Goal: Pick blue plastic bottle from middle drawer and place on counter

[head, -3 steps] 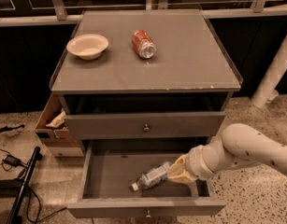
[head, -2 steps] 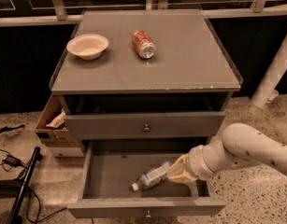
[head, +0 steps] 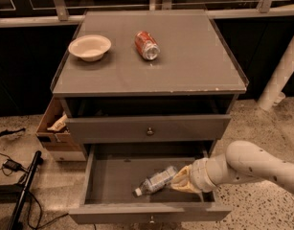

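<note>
The blue plastic bottle (head: 157, 180), clear with a white cap and a pale label, lies on its side on the dark floor of the open middle drawer (head: 113, 176), cap pointing front-left. My gripper (head: 183, 180), tan at its tip, reaches into the drawer from the right and sits right at the bottle's base end. The pale arm (head: 252, 166) comes in from the lower right over the drawer's right wall. The counter (head: 185, 61) is the flat grey cabinet top above.
A red soda can (head: 147, 45) lies on its side and a white bowl (head: 89, 47) stands on the counter's back left. The drawer above (head: 150, 128) is nearly shut. A cardboard box (head: 53, 126) sits to the cabinet's left, a white post (head: 280, 71) to its right, and cables (head: 12, 176) lie on the floor.
</note>
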### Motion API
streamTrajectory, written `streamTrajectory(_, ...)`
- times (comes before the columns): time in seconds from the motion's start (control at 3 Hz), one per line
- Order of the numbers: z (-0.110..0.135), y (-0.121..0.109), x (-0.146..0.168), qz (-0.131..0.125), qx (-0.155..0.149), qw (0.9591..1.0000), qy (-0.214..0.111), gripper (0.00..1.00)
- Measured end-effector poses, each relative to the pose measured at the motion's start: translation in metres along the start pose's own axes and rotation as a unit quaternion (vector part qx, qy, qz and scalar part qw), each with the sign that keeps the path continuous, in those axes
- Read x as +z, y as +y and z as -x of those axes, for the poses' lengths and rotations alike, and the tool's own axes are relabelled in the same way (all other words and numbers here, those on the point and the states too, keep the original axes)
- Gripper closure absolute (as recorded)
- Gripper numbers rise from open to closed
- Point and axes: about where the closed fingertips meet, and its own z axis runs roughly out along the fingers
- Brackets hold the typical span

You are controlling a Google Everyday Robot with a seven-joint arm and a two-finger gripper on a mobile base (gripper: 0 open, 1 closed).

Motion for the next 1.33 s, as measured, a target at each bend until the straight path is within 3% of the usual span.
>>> streamTrajectory(0.33, -0.009, -0.007, 0.026, -0.002, -0.032, 0.9994, -0.011, 0.58)
streamTrajectory(1.0, -0.021, -0.027, 0.074, 0.004, -0.060, 0.9975, -0.037, 0.17)
streamTrajectory(1.33, -0.029, -0.038, 0.097, 0.011, -0.062, 0.9972, -0.041, 0.20)
